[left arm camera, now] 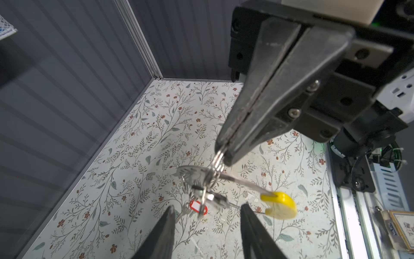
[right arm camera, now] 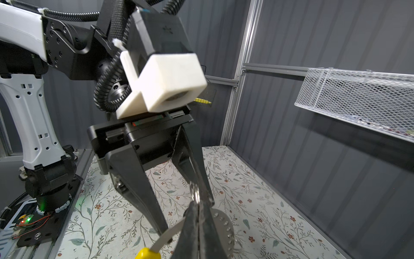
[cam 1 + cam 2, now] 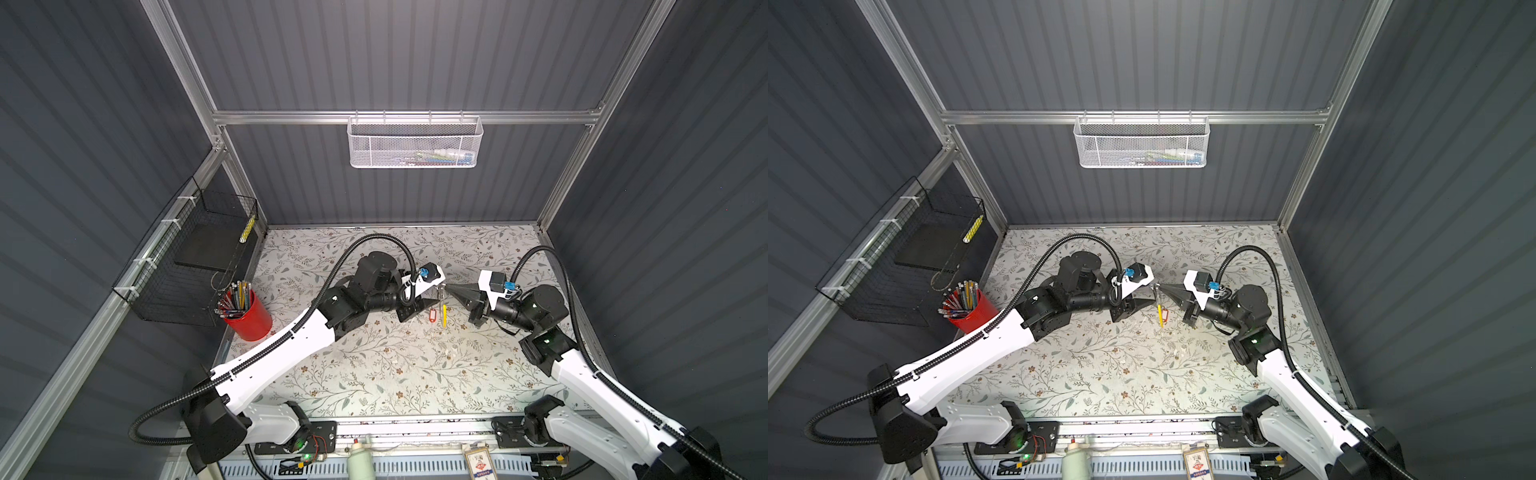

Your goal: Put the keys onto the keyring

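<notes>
Keyring (image 1: 281,204) pinched in clenched right hand (image 1: 221,152), left hand (image 1: 207,207) released, dangling key (image 1: 210,197) blurred (tag indistinct).

Right claw (image 3: 1163,287) pinched on keyring (image 3: 1159,312), yellow segment hanging low, left claw (image 3: 1150,296) spread close beside, red-tagged key (image 3: 1166,315) on floral worktop (image 3: 1121,374), pencil cup (image 3: 971,311) far left.

- The desk (image 3: 395,374) is off-white, printed all over with grey-green leafy sprigs and small rust-red flowers.
- The keyring (image 1: 279,205) is dull grey metal with one bright yellow segment.
- A key tag (image 1: 198,207) is red around a white label.
- The left gripper (image 1: 208,205) and right gripper (image 1: 224,154) are both black.
- The walls (image 3: 395,62) are dark grey, ribbed in even stripes.
- The cup (image 3: 251,320) is red, the mesh basket (image 3: 415,145) white, the wire basket (image 3: 178,270) black.
</notes>
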`<action>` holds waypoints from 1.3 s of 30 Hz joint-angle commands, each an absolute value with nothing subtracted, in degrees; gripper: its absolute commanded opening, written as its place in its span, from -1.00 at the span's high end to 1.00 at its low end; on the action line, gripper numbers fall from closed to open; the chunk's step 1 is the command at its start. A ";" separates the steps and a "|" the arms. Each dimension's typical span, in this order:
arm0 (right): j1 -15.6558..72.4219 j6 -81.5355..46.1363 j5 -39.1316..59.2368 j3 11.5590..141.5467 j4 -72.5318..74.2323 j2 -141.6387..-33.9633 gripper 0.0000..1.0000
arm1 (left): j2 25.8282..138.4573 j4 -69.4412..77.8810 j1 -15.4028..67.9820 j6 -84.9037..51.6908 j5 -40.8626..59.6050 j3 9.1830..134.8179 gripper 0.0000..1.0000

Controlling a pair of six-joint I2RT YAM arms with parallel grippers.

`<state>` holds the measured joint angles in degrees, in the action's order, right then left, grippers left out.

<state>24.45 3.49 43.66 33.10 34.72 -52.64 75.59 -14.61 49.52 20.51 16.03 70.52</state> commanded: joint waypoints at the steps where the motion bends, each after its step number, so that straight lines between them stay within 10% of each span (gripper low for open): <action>1: 24.74 1.33 42.49 32.37 39.58 -52.51 1.00 | 75.41 -9.71 49.17 17.35 16.49 69.57 0.08; 24: 26.35 -3.58 33.49 30.63 46.15 -52.66 1.00 | 79.44 -4.48 49.23 14.46 19.32 71.37 0.71; 31: 27.14 -3.98 29.26 30.41 46.06 -52.82 1.00 | 79.08 -3.54 49.30 13.12 19.33 71.10 0.23; 39: 27.98 -3.78 27.18 30.28 45.88 -53.00 1.00 | 80.14 -2.75 49.31 12.06 20.88 71.55 0.31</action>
<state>27.49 -3.46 28.84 30.74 43.55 -53.06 79.42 -4.01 49.45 13.19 19.49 70.32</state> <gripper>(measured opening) 0.047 0.353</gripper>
